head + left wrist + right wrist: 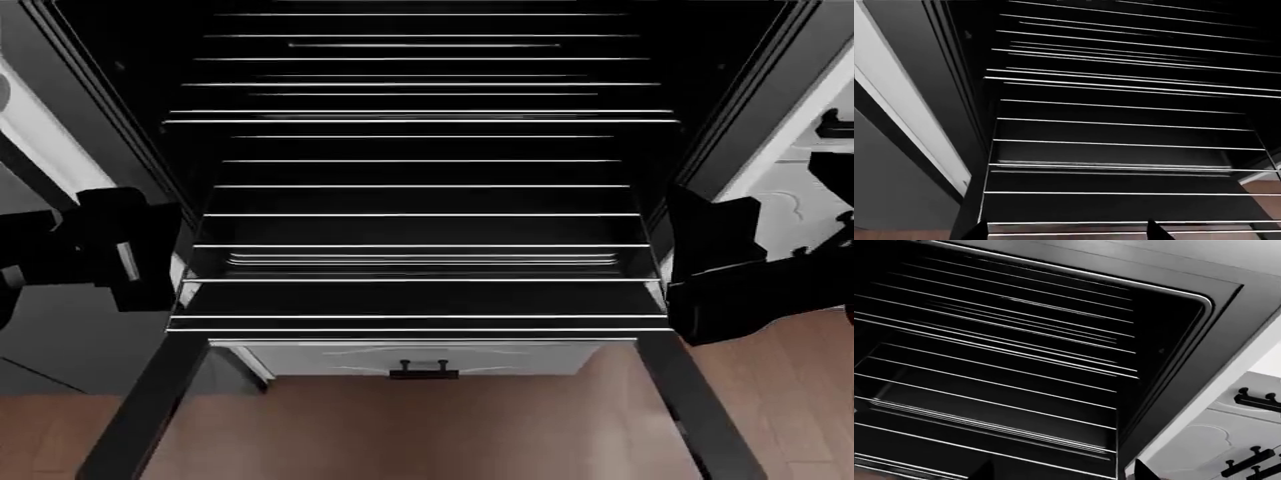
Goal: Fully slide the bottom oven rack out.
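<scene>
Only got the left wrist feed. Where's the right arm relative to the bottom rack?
Observer: In the head view, the right arm sits by the front right corner of the bottom oven rack. Contact is unclear.
Operator: Right claw open?
Observer: Yes. The right wrist view shows the right claw open, fingertips spread wide.
Operator: Left arm?
Observer: In the head view, the left arm is beside the rack's front left corner.
Operator: Anything past the right arm?
Observer: White drawers with black handles.

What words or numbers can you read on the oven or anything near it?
None. No letters, numbers or signs show on the oven, its pulled-out rack, or the white drawers beside it, in any view.
</scene>
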Robot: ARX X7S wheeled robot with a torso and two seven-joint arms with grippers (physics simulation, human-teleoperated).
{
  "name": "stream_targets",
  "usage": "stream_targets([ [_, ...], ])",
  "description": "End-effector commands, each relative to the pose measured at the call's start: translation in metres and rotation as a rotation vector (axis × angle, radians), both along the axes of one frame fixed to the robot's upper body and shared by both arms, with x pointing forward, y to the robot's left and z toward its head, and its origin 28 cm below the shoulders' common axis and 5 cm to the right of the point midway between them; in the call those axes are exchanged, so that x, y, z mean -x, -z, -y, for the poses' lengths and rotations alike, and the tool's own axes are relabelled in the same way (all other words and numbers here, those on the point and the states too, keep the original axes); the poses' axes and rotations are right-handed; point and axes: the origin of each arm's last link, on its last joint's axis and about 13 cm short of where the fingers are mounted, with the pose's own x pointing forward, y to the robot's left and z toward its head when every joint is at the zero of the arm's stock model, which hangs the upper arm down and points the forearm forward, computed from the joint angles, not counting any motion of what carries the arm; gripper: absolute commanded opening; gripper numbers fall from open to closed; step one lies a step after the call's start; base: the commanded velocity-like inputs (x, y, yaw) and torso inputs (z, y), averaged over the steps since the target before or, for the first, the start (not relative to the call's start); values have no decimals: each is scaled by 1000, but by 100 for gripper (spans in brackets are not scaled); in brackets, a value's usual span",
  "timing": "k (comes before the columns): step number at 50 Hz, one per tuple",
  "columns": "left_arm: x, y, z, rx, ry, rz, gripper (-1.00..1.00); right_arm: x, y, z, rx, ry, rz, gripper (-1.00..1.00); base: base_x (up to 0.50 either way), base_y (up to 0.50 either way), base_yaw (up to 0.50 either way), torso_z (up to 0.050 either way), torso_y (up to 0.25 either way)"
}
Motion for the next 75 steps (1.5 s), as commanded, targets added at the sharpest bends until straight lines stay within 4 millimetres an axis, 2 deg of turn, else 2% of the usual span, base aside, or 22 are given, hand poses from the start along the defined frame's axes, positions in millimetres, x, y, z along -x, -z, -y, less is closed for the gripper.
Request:
stream_targets([
  [1, 0, 0, 0, -11, 15, -9, 100, -1, 3, 0, -3, -4, -6, 100, 0, 0, 0, 0, -250],
  [29, 1, 0, 2, -25, 42, -24, 100, -1, 4, -1, -6, -12, -8, 100, 0, 0, 0, 0, -250],
  [37, -4, -1, 5, -16, 35, -19, 100, -6, 1, -2, -36, -18, -16, 100, 0, 0, 0, 0, -58],
  [47, -24, 0, 21, -12, 72, -28, 100, -35, 6, -15, -60, -48, -104, 100, 0, 0, 0, 0, 0],
  [55, -54, -1, 36, -45, 134, -34, 100, -62, 14, -26, -81, -54, -165, 100, 0, 0, 0, 0, 0],
  [62, -76, -1, 50, -91, 162, 16, 100, -82, 13, -33, -104, -47, -174, 100, 0, 0, 0, 0, 0],
  [75, -112, 8, 59, -80, 122, 42, 100, -111, 21, -44, -39, -15, -135, 100, 0, 0, 0, 0, 0],
])
